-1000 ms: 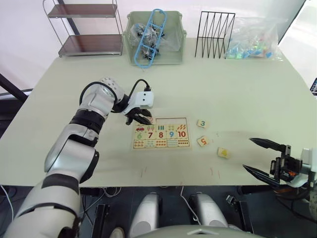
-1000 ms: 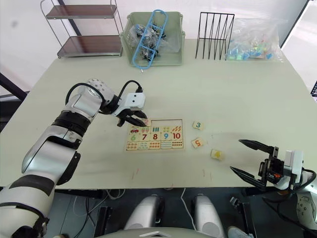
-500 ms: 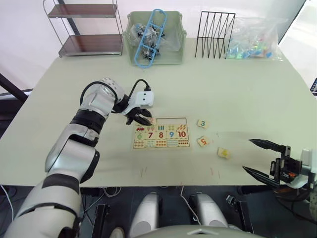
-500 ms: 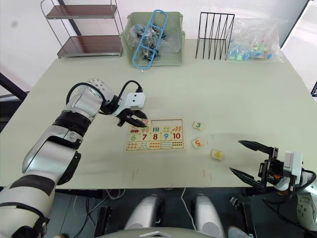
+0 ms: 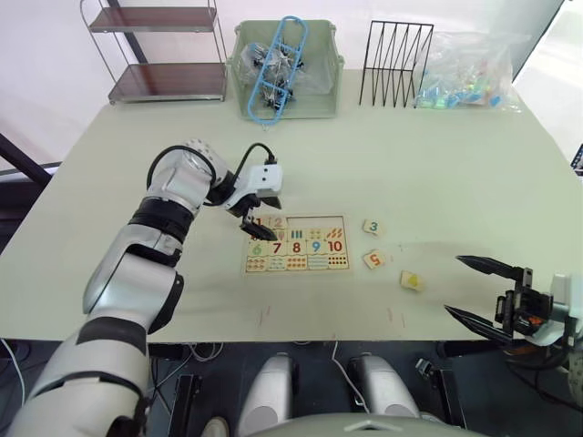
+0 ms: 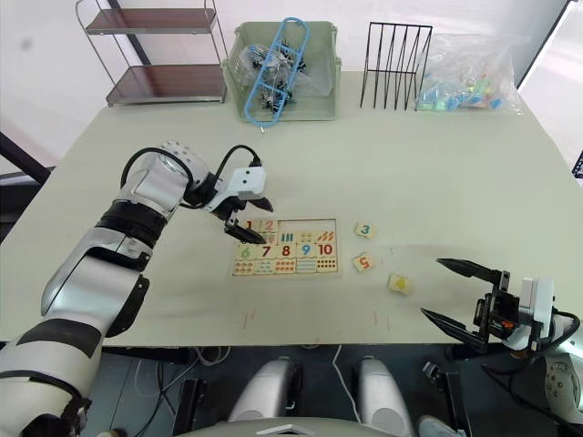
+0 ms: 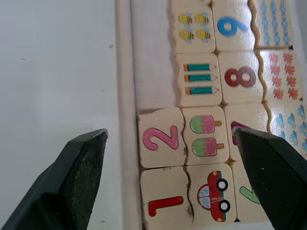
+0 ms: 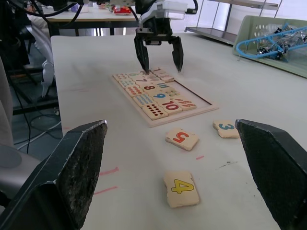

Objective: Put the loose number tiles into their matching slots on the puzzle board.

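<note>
Your puzzle board (image 5: 296,244) reads 1 and 2 in its top row, then 6, 7, 8, 9, 10 in the row below (picture and dot tiles sit around them). The red 1 tile (image 7: 164,199) and pink 2 tile (image 7: 160,137) lie seated side by side at the board's left end, directly between your left gripper (image 5: 254,225)'s spread fingers, which hang just above them gripping nothing. The remaining slots (image 5: 322,221) to the right stay bare. Three loose tiles rest on the table (image 5: 437,173) right of the board: green 3 (image 5: 372,227), orange 5 (image 5: 373,259), yellow 4 (image 5: 411,280). Your right gripper (image 5: 481,289) hovers at the near table edge, fingers wide apart and empty, with the 4 nearest.
</note>
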`<state>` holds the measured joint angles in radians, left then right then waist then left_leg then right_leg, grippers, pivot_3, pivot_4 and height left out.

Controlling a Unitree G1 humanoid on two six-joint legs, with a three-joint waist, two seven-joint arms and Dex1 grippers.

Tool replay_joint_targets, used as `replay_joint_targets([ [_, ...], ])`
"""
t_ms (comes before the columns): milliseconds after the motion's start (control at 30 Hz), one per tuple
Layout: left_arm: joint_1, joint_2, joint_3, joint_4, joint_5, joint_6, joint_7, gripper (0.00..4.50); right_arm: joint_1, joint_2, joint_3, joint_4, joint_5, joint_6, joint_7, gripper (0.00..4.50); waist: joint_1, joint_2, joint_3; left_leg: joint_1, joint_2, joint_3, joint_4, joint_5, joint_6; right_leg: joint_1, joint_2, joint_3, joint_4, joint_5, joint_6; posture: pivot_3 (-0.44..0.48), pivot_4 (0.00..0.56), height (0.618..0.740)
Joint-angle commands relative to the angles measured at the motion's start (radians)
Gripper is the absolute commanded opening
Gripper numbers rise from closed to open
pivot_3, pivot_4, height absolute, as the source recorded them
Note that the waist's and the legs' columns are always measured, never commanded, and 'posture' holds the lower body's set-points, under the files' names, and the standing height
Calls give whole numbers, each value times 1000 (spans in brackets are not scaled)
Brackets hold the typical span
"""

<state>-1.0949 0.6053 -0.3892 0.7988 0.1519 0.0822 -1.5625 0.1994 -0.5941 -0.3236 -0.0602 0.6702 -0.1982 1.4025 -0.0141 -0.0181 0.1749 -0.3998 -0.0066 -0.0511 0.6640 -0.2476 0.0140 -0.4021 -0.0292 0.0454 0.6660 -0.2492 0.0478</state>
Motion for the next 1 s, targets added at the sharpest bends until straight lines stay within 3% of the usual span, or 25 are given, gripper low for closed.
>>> replay_joint_targets([
  [33,-16,17,58,2,-44,-26,-12,4430,9,0,-12,-21,8,-9,0,4500,0,0,0,0,0,0,0,0,0,0,0,0,0,0,0,0,150,739],
  [333,43,18,135,-7,-111,-52,19,4430,16,-2,-16,-23,14,-7,4,4500,0,0,0,0,0,-1,1,0,0,0,0,0,1,0,0,0,150,739],
  [467,73,13,168,-25,-146,-34,22,3429,13,-3,-15,-21,14,-5,4,4500,0,0,0,0,0,-1,1,0,0,0,0,0,2,0,0,0,150,739],
  [533,80,12,179,-19,-149,-41,39,2434,11,-3,-16,-19,14,-5,5,4500,0,0,0,0,1,-2,1,0,0,0,0,0,2,0,0,0,150,739],
  [733,117,1,193,-44,-167,-53,68,25,10,-2,-17,-14,13,-8,7,4500,0,0,0,0,0,-2,1,0,0,0,-1,0,2,0,0,0,150,739],
  [1000,174,-1,186,-69,-159,-70,74,25,10,6,-14,-8,9,-16,7,4500,0,0,0,0,0,-2,1,0,0,0,-1,0,3,0,0,0,150,739],
])
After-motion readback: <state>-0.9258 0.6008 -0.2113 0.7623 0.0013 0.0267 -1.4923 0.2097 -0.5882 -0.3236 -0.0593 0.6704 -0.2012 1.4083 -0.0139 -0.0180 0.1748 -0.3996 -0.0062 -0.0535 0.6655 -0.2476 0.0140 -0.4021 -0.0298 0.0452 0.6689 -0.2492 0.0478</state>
